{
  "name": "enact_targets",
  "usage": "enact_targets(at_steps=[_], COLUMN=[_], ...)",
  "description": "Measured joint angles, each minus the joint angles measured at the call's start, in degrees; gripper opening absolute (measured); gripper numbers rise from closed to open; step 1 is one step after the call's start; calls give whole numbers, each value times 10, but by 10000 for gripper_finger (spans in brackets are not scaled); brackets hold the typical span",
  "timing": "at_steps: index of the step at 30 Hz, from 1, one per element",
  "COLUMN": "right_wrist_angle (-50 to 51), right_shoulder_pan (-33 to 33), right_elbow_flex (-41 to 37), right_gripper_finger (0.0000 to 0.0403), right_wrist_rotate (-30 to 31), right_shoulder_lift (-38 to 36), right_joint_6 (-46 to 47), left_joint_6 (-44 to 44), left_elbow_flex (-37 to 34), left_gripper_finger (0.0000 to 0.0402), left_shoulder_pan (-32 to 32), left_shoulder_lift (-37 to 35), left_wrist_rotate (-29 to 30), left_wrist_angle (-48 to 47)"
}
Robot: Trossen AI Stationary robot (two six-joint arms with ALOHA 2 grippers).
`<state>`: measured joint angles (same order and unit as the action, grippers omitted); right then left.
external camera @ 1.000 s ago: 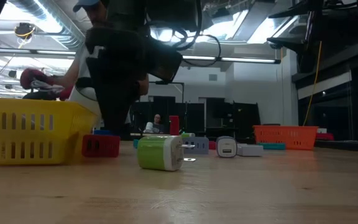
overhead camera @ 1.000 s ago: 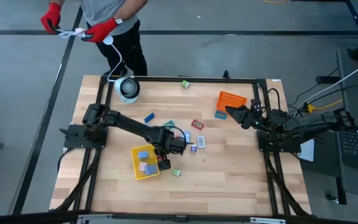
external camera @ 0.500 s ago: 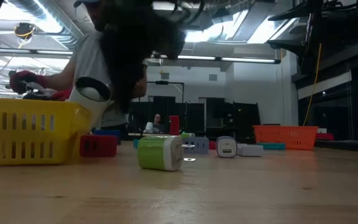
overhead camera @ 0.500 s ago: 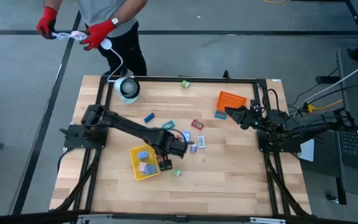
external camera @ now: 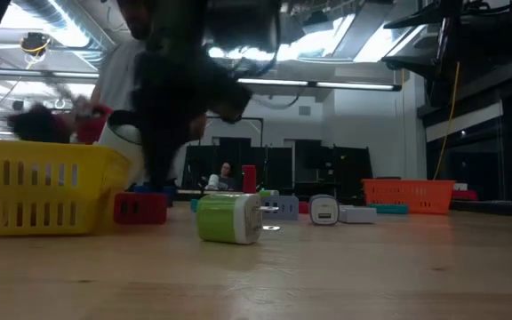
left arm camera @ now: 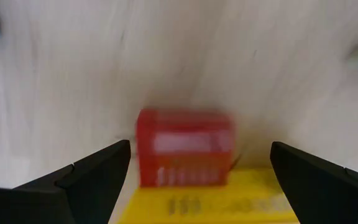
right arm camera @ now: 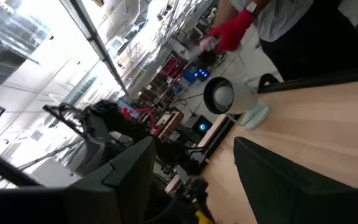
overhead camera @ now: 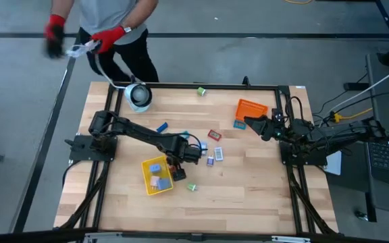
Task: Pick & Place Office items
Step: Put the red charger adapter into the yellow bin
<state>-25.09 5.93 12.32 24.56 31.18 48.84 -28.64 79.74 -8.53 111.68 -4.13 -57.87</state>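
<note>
Left claw stands wide and empty near the counter centre, above a red block that lies touching the yellow tray at the tray's 3 o'clock edge. Three blocks lie inside that tray. Other office items are scattered near the centre; a green block lies near the tray. Right claw waits at the 3 o'clock side, part open and empty, beside the orange tray.

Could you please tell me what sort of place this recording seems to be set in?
Probably a robotics lab or workshop: a pale wooden table in a black metal frame, exposed ceiling ducts with strip lighting, and a person in red gloves standing at the table's far edge.
</note>
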Motion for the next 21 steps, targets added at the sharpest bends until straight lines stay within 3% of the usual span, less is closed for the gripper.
enact_targets(at_steps=[6,16,21], right_wrist_angle=[17,25,30], right_shoulder_pan=[0,0,-7], right_elbow_flex=[0,0,0], right_gripper_finger=[226,226,227], right_wrist_rotate=[-2,1,5], right_shoulder_lift=[0,0,0], right_joint_6=[2,2,2], left_joint_6=[8,-4,-4], left_elbow_flex=[-34,-35,-32], left_gripper_finger=[384,379,343], left_shoulder_pan=[6,4,0], left_shoulder_lift=[0,16,43], left_wrist_rotate=[0,22,12], left_wrist_angle=[3,66,59])
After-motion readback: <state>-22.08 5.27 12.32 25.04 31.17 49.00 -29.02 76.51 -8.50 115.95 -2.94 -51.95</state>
